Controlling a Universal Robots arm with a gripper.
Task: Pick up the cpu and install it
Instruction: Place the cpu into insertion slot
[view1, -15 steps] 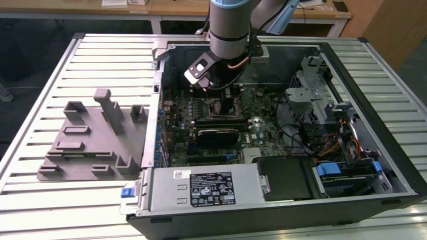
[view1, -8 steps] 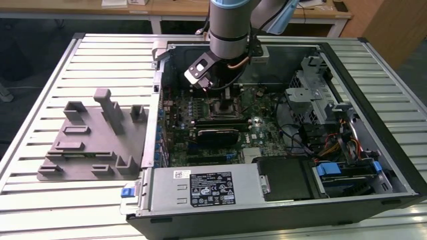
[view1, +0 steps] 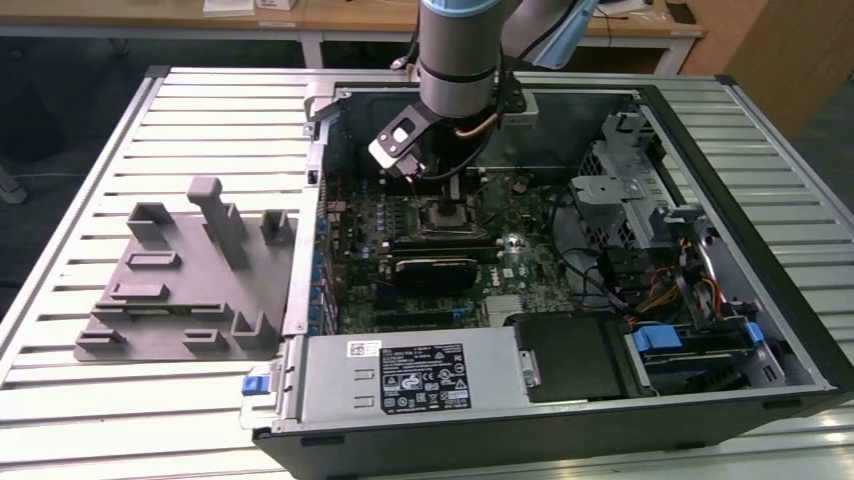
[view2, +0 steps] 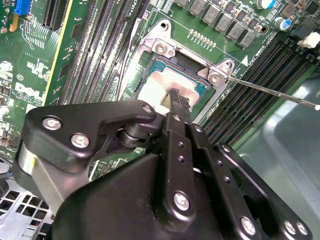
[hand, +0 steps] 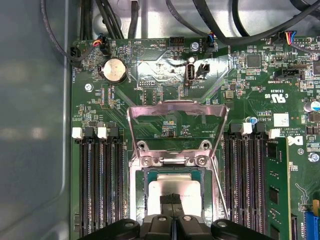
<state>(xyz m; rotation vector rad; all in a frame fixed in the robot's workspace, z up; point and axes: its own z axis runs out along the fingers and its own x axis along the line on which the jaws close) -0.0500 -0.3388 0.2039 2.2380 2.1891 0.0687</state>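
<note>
The cpu (hand: 171, 186) lies flat in the motherboard socket, its silver-grey top plate (view2: 156, 84) framed by a green rim. My gripper (hand: 172, 200) hangs straight over it inside the computer case (view1: 801, 330). Its two black fingers are pressed together, and the tips (view2: 175, 96) rest on or just above the middle of the chip, with nothing between them. The socket's metal load plate (hand: 177, 114) stands flipped open beyond the chip. In the exterior view the fingertips cover only the middle of the socket.
Memory slots (hand: 100, 180) flank the socket on both sides, and a thin retention lever (view2: 270, 92) sticks out beside it. A black heatsink block (view1: 434, 268), power supply (view1: 400, 375) and drive cage (view1: 641, 200) crowd the case. A grey fixture (view1: 187, 280) sits at the exterior view's left.
</note>
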